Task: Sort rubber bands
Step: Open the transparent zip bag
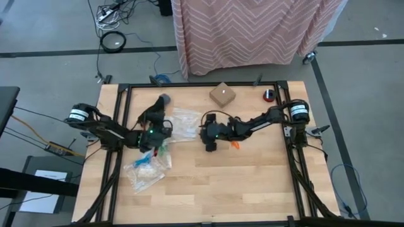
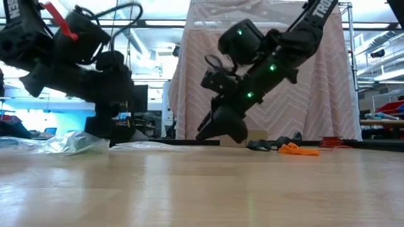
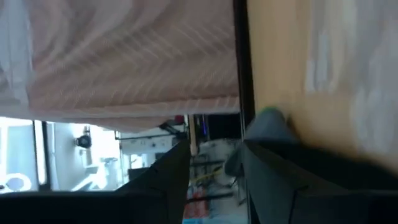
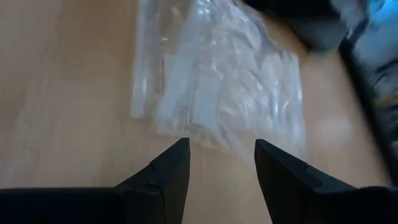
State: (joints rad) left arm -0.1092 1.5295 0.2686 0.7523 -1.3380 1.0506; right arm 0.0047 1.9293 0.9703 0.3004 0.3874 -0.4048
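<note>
Orange rubber bands [image 1: 235, 144] lying loose on the wooden table [image 1: 252, 183], just right of centre in the high view, showing again as an orange heap [image 2: 298, 149] low and right of centre in the low view. More coloured bands [image 1: 146, 159], blue and green, seen inside a clear zip bag [image 1: 148, 171] at lower left of the high view. Right gripper [image 1: 209, 140] near frame centre, just left of the orange heap, fingers [image 4: 168, 171] parted with nothing between them, pointed at a second clear bag [image 4: 217, 87] on bare wood. Left gripper [image 1: 153, 135] left of centre above the bags, fingers [image 3: 168, 180] spread, nothing grasped. Small cardboard box [image 1: 222, 94] near the upper table edge, striped cloth [image 1: 252, 31] beyond.
</note>
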